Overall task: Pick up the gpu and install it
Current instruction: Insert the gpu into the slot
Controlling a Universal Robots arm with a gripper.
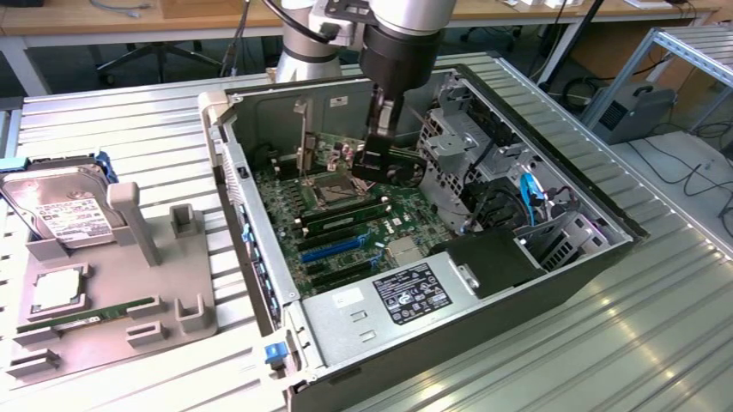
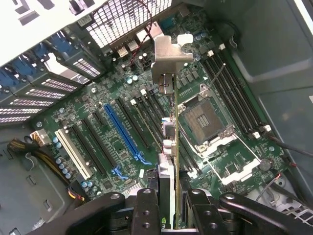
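Note:
The gpu [image 2: 174, 147] shows edge-on in the wrist view, a thin card with its silver metal bracket [image 2: 168, 58] at the far end. My gripper [image 2: 172, 211] is shut on it, with a black finger [image 2: 145, 210] on either face. The card hangs above the green motherboard [image 2: 98, 147], over the slots between the blue slot [image 2: 124, 132] and the CPU socket [image 2: 203, 120], and is not seated in any slot. In the exterior view my gripper [image 1: 376, 165] reaches down into the open computer case [image 1: 458, 326] with the gpu [image 1: 393, 154] held upright above the motherboard [image 1: 343, 232].
A grey fixture tray [image 1: 126, 283] at the exterior view's left holds a hard drive [image 1: 63, 215], a CPU [image 1: 57, 292] and a green RAM stick [image 1: 86, 316]. Case walls, drive cages [image 1: 458, 137] and cables [image 1: 530, 202] hem in the board. A black cable [image 2: 293, 149] runs close by.

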